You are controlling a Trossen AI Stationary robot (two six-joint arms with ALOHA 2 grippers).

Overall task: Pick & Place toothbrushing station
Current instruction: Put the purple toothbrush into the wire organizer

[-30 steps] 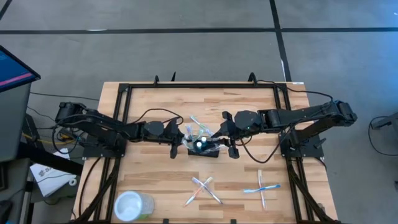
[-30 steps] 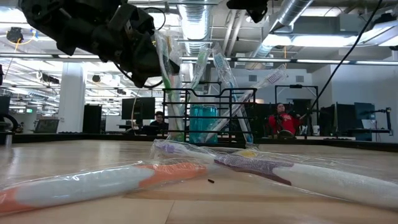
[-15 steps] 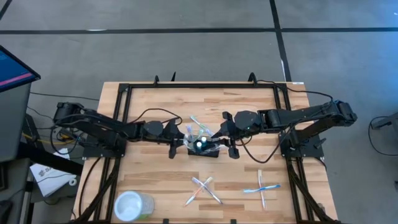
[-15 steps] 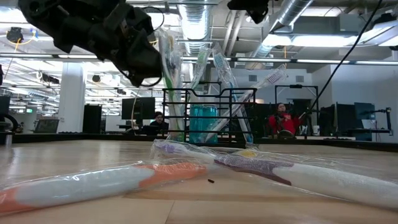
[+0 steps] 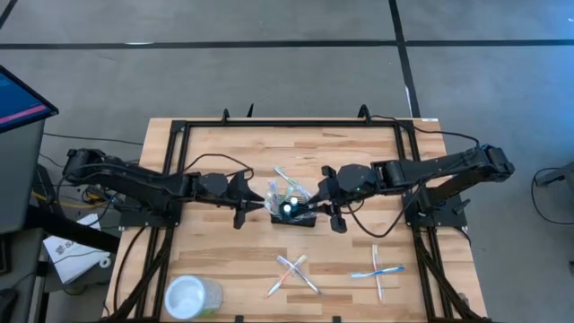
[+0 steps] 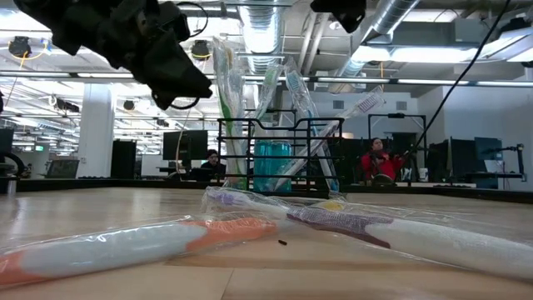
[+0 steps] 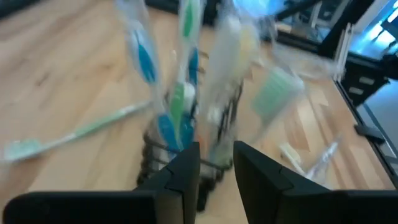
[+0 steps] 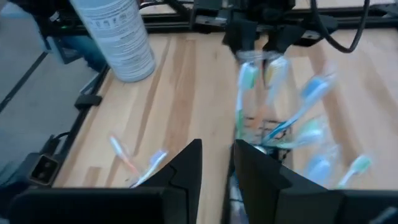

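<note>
Since a second earlier, your left gripper (image 5: 254,205) had drawn back from the toothbrushing station (image 5: 294,213): it had sat right against the caddy's left side and now stood a little apart from it, fingers spread with a narrow gap and nothing between them. Your right gripper (image 5: 321,208) had not moved; it sat at the caddy's right side, its fingers slightly parted too, though you could not tell from any view whether they gripped the wire. The high view alone showed you the whole layout: the caddy near the middle of the table (image 5: 215,152), between the two grippers, two crossed pairs of wrapped toothbrushes (image 5: 292,272) toward the front edge, and a large white tub at the front left corner. The low view gave you what the overhead one hid, that the caddy stood upright on the wood with wrapped brushes (image 6: 226,100) fanning up out of it and people seated in the room behind. The left wrist view showed the caddy just ahead of that arm's fingers, blurred.
</note>
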